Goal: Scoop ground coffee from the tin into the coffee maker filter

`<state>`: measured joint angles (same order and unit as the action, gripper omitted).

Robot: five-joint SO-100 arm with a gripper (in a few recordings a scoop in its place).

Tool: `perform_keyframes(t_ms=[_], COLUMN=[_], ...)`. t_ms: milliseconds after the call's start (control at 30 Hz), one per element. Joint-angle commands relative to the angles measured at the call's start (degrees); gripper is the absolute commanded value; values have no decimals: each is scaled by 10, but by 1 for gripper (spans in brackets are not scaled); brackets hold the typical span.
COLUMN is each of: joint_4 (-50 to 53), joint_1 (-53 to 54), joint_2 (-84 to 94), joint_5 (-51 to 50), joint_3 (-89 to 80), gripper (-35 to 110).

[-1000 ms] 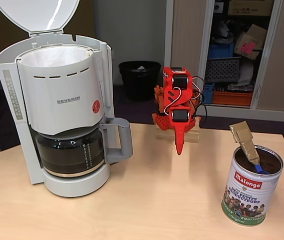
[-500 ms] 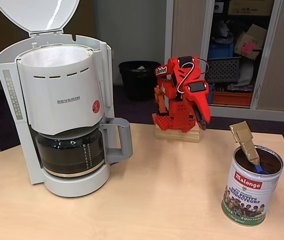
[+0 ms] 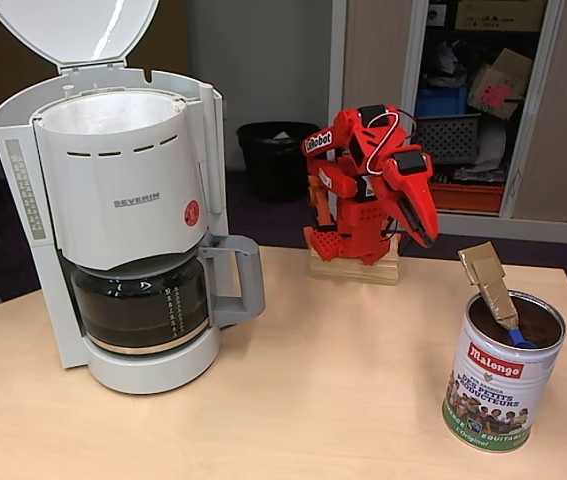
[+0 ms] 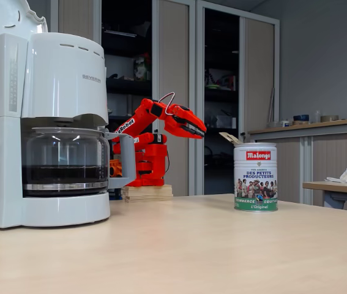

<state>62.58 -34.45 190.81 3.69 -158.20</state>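
the claw point(image 3: 429, 238) is now higher and further right than half a second ago, reaching toward the tin point(image 3: 500, 372). its fingers look closed and empty. the scoop point(image 3: 493, 290) stays put in the tin.

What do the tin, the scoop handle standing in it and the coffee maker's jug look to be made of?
The tin: apparently metal, given its bright silvery rim, with a glossy printed label. The scoop handle: tan and matte, looking wrapped in tape or cardboard, over a blue part that looks like plastic; uncertain. The jug: clear glass, since dark liquid shows through it, with a grey handle that is probably plastic.
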Motion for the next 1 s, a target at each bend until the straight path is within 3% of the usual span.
perform_keyframes(t_ms=[0,167,300,967], joint_4=[-7,-16,-59,-170], joint_1=[-22,-40,-40,-18], joint_2=[13,23,23,-226], joint_5=[-10,-62,-96,-46], joint_3=[11,-1,-22,35], gripper=[18,28,29,27])
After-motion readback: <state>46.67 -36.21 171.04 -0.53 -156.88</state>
